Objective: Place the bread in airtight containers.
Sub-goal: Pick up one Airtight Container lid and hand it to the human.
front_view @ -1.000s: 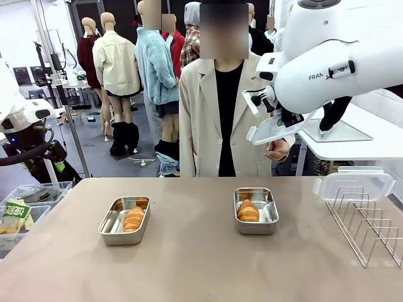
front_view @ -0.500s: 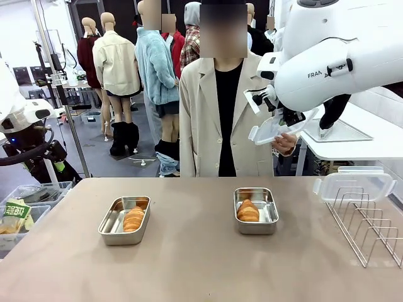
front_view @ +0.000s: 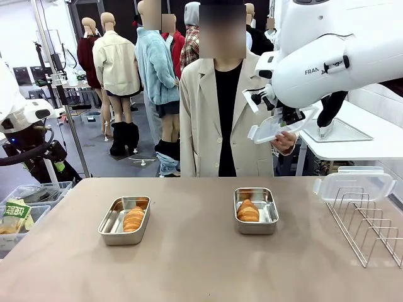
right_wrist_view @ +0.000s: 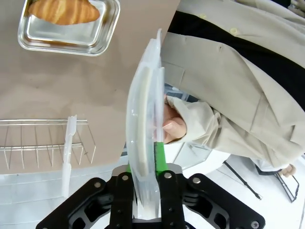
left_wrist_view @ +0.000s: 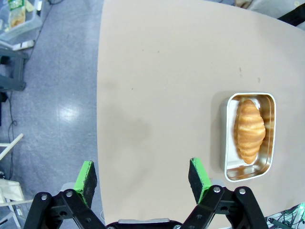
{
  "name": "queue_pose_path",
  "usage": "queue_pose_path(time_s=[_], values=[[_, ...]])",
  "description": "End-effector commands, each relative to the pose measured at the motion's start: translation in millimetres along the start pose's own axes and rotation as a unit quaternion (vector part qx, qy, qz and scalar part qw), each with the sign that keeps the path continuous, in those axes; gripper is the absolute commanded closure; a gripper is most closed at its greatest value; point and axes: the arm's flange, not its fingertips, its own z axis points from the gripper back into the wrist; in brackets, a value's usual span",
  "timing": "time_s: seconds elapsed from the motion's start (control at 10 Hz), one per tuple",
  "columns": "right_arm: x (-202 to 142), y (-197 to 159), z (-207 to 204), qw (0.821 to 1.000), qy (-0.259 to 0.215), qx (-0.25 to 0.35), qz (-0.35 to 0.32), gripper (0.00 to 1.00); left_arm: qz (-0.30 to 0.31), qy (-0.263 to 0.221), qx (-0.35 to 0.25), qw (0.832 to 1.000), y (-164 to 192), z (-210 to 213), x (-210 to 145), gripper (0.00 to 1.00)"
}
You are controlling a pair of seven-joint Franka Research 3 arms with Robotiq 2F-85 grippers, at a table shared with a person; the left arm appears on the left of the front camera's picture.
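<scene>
Two steel pans sit uncovered on the table, a left pan (front_view: 113, 221) and a right pan (front_view: 266, 212). Each holds one golden bread, the left bread (front_view: 133, 218) and the right bread (front_view: 247, 211). High above the far right, my right gripper (front_view: 284, 117) is shut on a clear lid (front_view: 272, 128), held edge-on in the right wrist view as the lid (right_wrist_view: 143, 114). The person's hand (front_view: 284, 143) is gripping its edge. My left gripper (left_wrist_view: 143, 174) is open and empty over the table's edge, with a pan (left_wrist_view: 230, 143) and bread (left_wrist_view: 249, 130) off to its side.
A wire rack (front_view: 371, 220) stands at the table's right with a second clear lid (front_view: 354, 184) leaning on it. The person stands at the far side, behind the right pan. Bins with packets (front_view: 16, 214) sit beyond the table's left edge.
My right gripper has held the lid in place. The person's hand has taken hold of it. The pans and bread have not moved.
</scene>
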Motion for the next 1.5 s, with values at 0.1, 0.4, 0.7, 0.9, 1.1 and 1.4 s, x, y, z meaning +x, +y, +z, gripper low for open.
queue_pose_path(time_s=[0.1,0.4,0.7,0.9,1.1,1.4], values=[[-32.4,21.0,36.7,0.999,-0.01,0.043,-0.01,0.3,0.008,-0.001,0.004,1.0,0.0,1.3,-0.6,0.0],[-95.6,44.2,75.3,0.993,-0.017,0.109,-0.026,0.0,0.008,-0.001,0.004,1.0,0.0,1.3,-0.6,0.0],[-158.3,39.8,62.3,0.977,-0.088,0.183,-0.058,0.0,0.008,-0.001,0.004,1.0,0.0,1.3,-0.6,0.0],[-175.0,36.4,39.5,0.97,-0.092,0.205,-0.088,0.0,0.008,-0.001,0.004,1.0,0.0,1.3,-0.6,0.0],[-182.8,29.7,11.4,0.965,-0.105,0.223,-0.092,0.0,0.008,-0.001,0.004,1.0,0.0,1.3,-0.6,0.0],[-190.4,34.0,-5.4,0.958,-0.09,0.243,-0.126,0.0,0.008,-0.001,0.004,1.0,0.0,1.3,-0.6,0.0]])
